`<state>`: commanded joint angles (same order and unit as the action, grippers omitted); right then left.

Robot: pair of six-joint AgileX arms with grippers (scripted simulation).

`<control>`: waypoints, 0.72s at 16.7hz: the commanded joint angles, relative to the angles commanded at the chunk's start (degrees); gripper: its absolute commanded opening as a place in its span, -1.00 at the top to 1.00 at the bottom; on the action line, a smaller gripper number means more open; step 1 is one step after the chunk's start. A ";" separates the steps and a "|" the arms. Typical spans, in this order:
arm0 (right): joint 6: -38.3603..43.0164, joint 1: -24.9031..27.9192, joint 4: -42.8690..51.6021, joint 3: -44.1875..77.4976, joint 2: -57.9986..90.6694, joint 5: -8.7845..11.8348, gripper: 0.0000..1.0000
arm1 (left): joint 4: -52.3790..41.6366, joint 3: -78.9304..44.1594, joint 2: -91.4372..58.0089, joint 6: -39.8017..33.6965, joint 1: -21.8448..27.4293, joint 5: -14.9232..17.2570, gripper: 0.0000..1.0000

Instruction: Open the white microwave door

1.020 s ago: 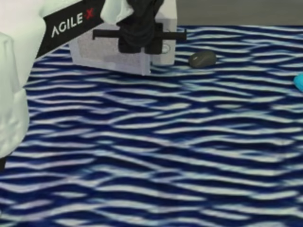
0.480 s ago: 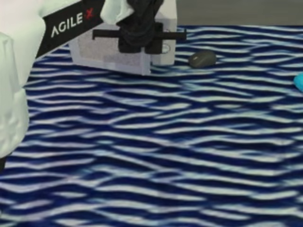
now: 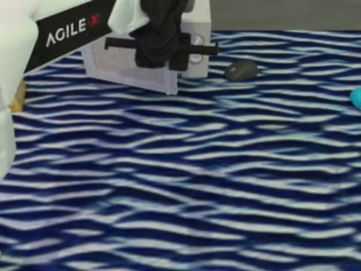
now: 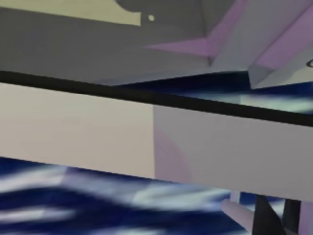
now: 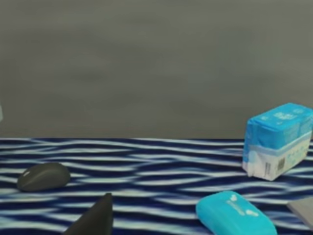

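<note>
Hovering left tool (image 3: 163, 48), over white microwave door (image 3: 127, 68)

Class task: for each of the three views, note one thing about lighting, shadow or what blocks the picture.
Top view: even light, and the left arm and its tool cover much of the white microwave. Left wrist view: white panels fill the picture at close range, some tinted purple. Right wrist view: soft light, faint shadow under the dark mouse.
</note>
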<state>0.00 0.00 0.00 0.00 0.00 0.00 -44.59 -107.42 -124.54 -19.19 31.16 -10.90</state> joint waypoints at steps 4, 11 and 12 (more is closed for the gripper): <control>0.00 0.00 0.00 0.00 0.00 0.00 -1.00 | 1.36 2.36 1.60 1.66 -0.28 0.91 1.00; 0.00 0.00 0.00 0.00 0.00 0.00 -1.00 | 1.36 2.36 1.60 1.66 -0.28 0.91 1.00; 0.00 0.00 0.00 0.00 0.00 0.00 -1.00 | 1.36 2.36 1.60 1.66 -0.28 0.91 1.00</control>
<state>0.00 0.00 0.00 0.00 0.00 0.00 -43.24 -105.07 -122.94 -17.52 30.88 -9.99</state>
